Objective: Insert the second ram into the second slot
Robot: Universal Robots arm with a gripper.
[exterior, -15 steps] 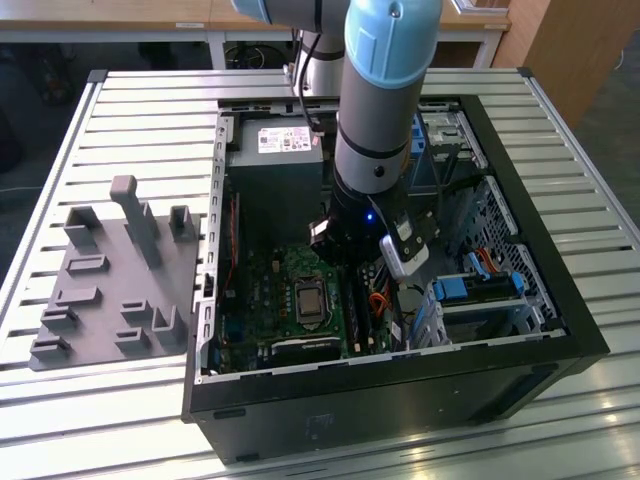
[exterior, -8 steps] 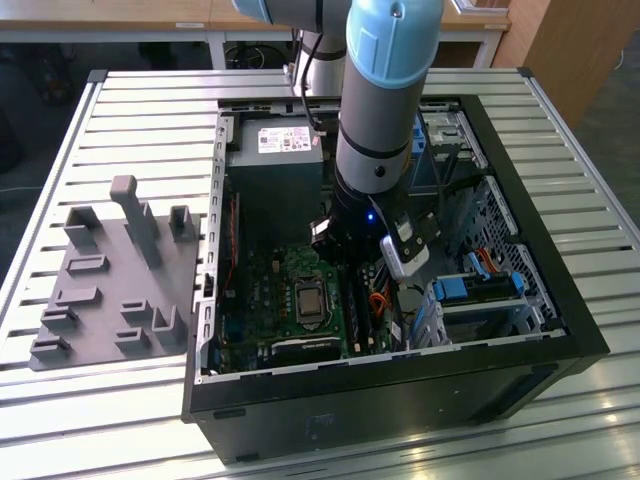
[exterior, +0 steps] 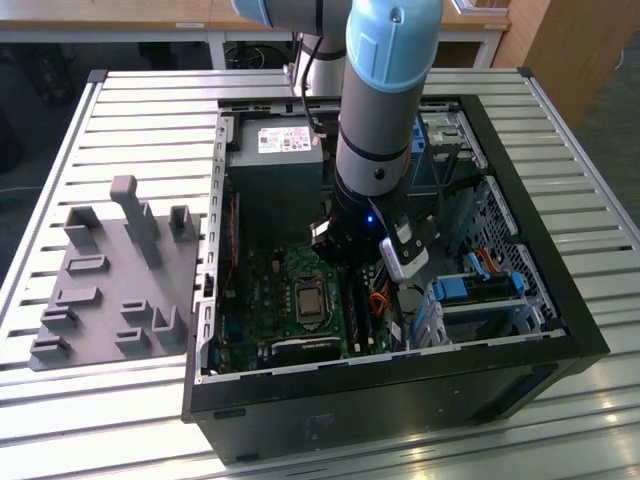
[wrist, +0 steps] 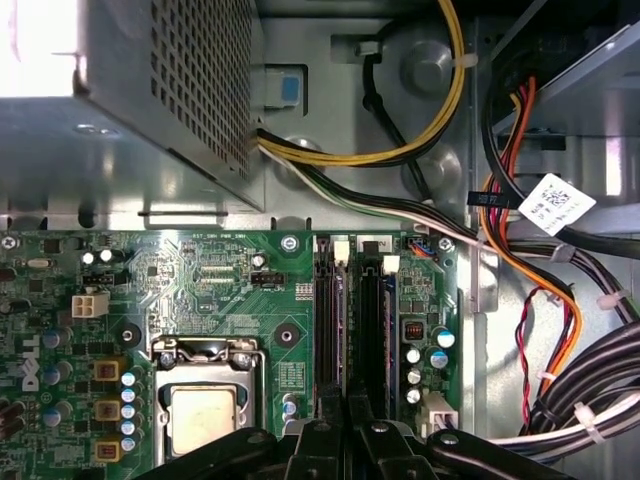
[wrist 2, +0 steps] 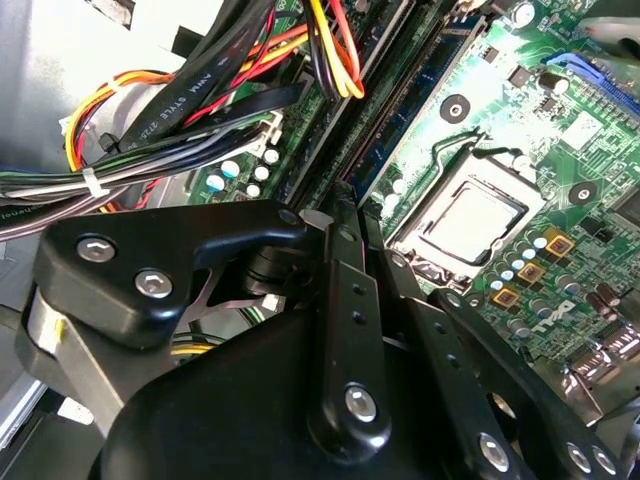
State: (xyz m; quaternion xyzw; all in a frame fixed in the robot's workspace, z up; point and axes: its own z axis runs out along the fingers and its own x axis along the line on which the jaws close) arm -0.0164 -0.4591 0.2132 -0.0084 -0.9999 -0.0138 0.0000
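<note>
Slatted table (exterior: pixel 120 110), cables (wrist: pixel 560 400) beside end effector (wrist: pixel 345 425)

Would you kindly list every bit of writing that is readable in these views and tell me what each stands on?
Power supply label: print too small to read.
Cable tag: code marks and print, too small to read.
Black cable: white lettering along it, not surely readable.
Motherboard: "DELL" logo; other tiny white markings, unreadable.
No other text can be quoted with confidence.
</note>
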